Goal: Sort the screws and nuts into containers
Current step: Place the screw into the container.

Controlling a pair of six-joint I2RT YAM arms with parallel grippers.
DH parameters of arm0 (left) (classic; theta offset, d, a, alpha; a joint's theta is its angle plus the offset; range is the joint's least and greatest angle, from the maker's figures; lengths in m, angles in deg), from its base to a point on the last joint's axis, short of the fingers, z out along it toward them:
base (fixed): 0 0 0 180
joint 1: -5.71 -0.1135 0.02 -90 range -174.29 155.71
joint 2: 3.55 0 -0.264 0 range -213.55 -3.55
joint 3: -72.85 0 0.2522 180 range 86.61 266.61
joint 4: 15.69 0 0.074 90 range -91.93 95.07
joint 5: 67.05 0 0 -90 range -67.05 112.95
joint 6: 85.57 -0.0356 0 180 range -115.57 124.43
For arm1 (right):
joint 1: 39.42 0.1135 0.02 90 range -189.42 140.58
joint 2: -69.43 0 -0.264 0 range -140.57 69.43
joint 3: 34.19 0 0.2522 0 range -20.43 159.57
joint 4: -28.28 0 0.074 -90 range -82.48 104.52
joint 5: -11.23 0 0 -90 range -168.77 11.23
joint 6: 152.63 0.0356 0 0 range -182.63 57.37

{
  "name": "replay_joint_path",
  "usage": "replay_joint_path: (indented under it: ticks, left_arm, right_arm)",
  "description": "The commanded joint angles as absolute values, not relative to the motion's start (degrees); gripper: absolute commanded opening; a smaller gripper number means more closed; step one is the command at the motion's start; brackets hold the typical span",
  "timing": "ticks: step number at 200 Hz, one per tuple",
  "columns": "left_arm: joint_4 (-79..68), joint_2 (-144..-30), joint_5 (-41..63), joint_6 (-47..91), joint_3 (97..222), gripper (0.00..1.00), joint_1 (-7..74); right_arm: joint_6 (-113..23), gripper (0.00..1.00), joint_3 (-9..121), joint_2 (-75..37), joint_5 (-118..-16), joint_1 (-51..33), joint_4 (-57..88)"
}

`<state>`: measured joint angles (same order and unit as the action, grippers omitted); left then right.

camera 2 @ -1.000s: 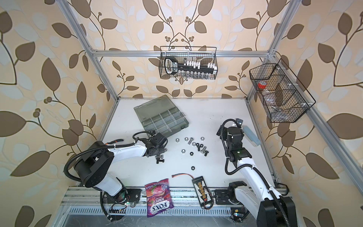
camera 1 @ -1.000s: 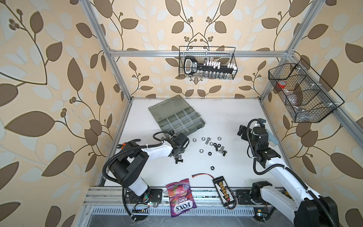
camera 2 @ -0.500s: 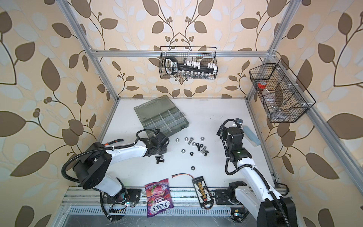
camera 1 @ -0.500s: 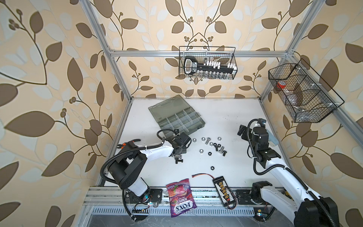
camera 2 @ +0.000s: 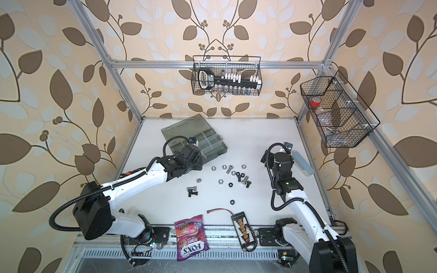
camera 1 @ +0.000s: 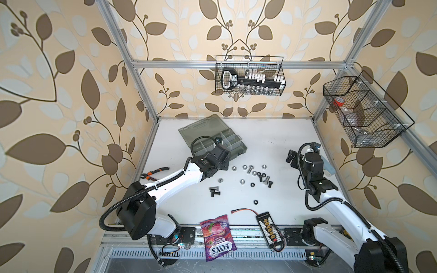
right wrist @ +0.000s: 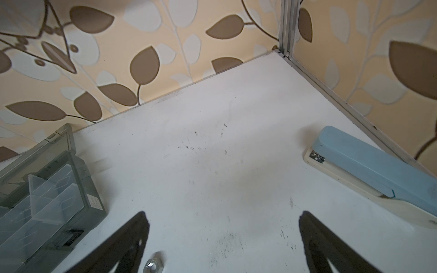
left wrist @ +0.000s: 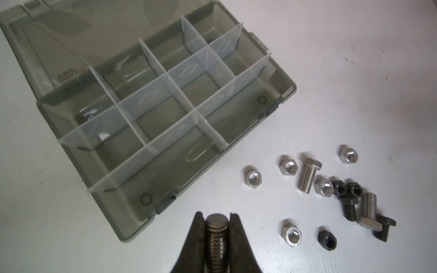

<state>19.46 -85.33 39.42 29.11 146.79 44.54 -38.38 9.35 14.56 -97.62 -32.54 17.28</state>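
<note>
Pliers (camera 1: pixel 155 173) with orange handles lie at the far left of the white table (camera 1: pixel 267 137), beside the left arm (camera 1: pixel 175 184). Next comes the open organizer case (left wrist: pixel 132 208), whose compartments (left wrist: pixel 163 118), split by pale dividers, show no hardware inside. Just beside the case, the left gripper (left wrist: pixel 216 216) is pinched narrow around a silver screw (left wrist: pixel 216 236). Its fingers (left wrist: pixel 189 245) clamp the threaded shank on both sides, the blunt end points out toward the case, and the head is hidden behind. To the right, loose nuts (left wrist: pixel 253 177) and screws (left wrist: pixel 308 176), silver and black, lie scattered on the table near the case, some touching. Three further screws (camera 1: pixel 214 191) lie apart, nearer the front edge. Farther right, the right gripper (right wrist: pixel 223 214) hangs with jaws spread wide and nothing between them, a single silver nut (right wrist: pixel 153 263) just beside it. A blue stapler (right wrist: pixel 369 170) rests by the right wall. The metal pieces are probably dense for their size, rigid and smooth, so likely to skid or roll if nudged. Threads probably offer the surest purchase on a screw's shank, whereas a flat-lying nut likely wants a pinch across opposite flats.
</note>
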Motion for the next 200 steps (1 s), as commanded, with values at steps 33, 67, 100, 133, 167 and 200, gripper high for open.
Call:
replay_joint_path:
  ticks: [33,67,100,133,167,200]
  left_arm:
    - [16.34,-92.16,34.72,21.17,152.69,0.0,36.38]
    - [16.08,-94.28,34.0,20.26,152.3,0.0,34.63]
    - [14.47,-95.43,33.35,18.39,150.4,0.0,33.04]
    - [12.8,-97.84,31.61,16.36,149.76,0.0,31.2]
    - [11.58,-99.34,29.93,13.92,149.19,0.0,31.22]
    - [11.08,-100.47,29.49,11.94,149.17,0.0,31.2]
  right_arm:
    - [-37.8,1.0,8.88,15.97,-97.85,-32.34,17.59]
    - [-37.89,1.0,8.9,16.16,-98.19,-32.31,17.5]
    - [-37.76,1.0,9.22,15.03,-97.38,-32.35,17.81]
    - [-37.68,1.0,9.15,14.77,-97.18,-32.37,18.02]
    - [-37.76,1.0,9.35,14.08,-97.02,-32.3,18.56]
    - [-37.71,1.0,9.49,13.46,-96.78,-32.35,18.56]
